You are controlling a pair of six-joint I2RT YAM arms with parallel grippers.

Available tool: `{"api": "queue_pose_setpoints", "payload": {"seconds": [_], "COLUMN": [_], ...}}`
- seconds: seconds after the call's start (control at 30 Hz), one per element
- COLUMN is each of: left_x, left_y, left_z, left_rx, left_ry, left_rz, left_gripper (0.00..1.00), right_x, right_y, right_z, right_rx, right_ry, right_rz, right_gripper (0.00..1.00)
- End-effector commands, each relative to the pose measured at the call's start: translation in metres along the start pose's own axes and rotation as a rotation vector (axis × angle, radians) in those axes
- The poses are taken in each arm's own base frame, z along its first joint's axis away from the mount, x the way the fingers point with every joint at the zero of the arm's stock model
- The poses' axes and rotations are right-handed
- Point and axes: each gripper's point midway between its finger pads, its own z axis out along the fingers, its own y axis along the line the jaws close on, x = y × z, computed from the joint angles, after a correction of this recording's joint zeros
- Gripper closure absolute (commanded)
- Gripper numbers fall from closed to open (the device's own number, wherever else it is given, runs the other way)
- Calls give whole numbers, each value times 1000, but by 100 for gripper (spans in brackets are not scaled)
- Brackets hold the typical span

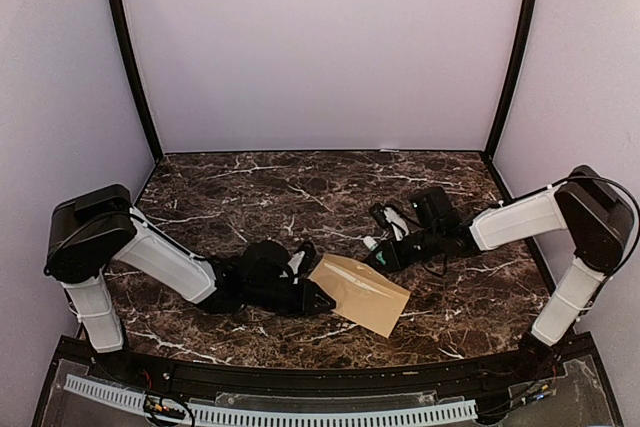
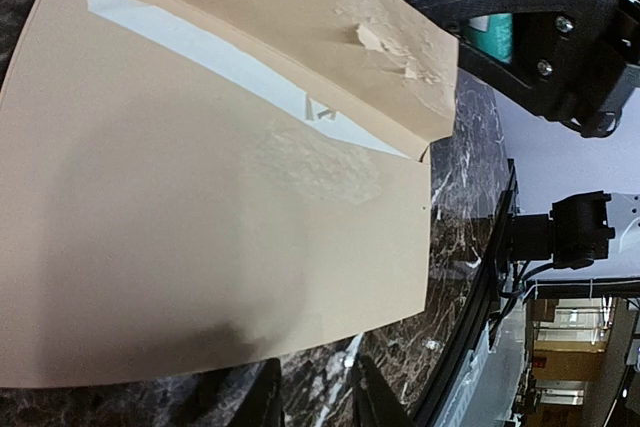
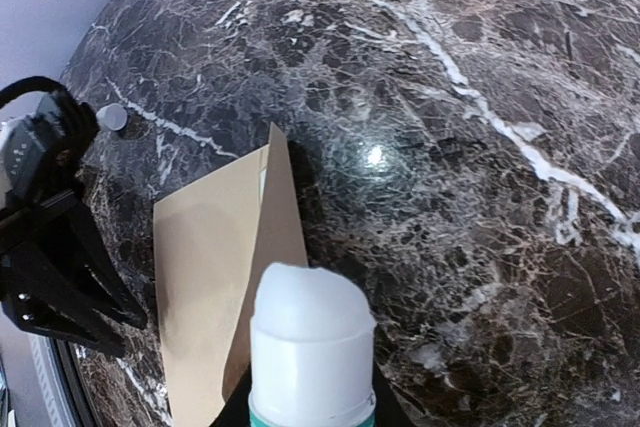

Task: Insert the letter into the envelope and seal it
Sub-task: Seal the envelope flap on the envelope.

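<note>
**A:** What's in the pic?

**B:** Dark marble table (image 1: 300, 187) w/ white veins. The envelope (image 1: 362, 294), tan kraft, lies flat near the front, approx. ctr, turned on a diagonal, btw. the two arms.

**A:** Sealed?

**B:** No. In the left wrist view the flap (image 2: 300, 7) is folded only part-way over the body & has a scuffed, torn patch (image 2: 400, 37). From the right wrist view it stands up at an angle.

**A:** Where's the letter (image 2: 220, 57)?

**B:** Only a white strip shows in the mouth under the flap. Looks like its edge, inside the envelope, but I can't tell for sure.

**A:** The left gripper (image 2: 315, 402)?

**B:** Low on the table at the envelope's left edge. Jaws a little apart, bare marble in the gap, nothing held. Tips just beside the paper.

**A:** The right gripper (image 1: 388, 249)?

**B:** Clamped on a glue stick (image 3: 310, 347) w/ a teal body & bare white tip. It's at the envelope's far side, near the flap. Can't tell if the tip touches paper.

**A:** Anything else?

**B:** A small pale cap (image 3: 112, 117) on the marble, near the left gripper, apart from the envelope.
</note>
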Motion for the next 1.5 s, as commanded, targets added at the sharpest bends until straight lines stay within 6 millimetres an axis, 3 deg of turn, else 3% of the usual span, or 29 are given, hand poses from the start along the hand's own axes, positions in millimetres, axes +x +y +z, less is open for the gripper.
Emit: {"api": "queue_pose_setpoints", "payload": {"seconds": [0.0,0.2,0.57,0.9,1.23,1.47], "left_x": [-4,1,2,2,-2,-16], "left_y": [9,24,29,29,23,5], "left_z": [6,11,11,11,12,9], "left_rx": [-13,-44,-56,-57,-47,-24], "left_ry": [-11,0,1,5,2,-20], "left_rz": [13,-4,-9,-6,5,30], "left_gripper": [79,83,83,84,85,85], "right_x": [-4,5,20,30,47,55], "right_y": [26,38,48,38,31,24], "right_z": [-1,-2,6,15,19,22], "right_rx": [-96,-134,-164,-142,-123,-98], "right_ry": [-36,-35,-10,7,36,49], "right_rz": [-42,-20,-2,50,84,100], "right_gripper": [100,100,100,100,100,100]}}
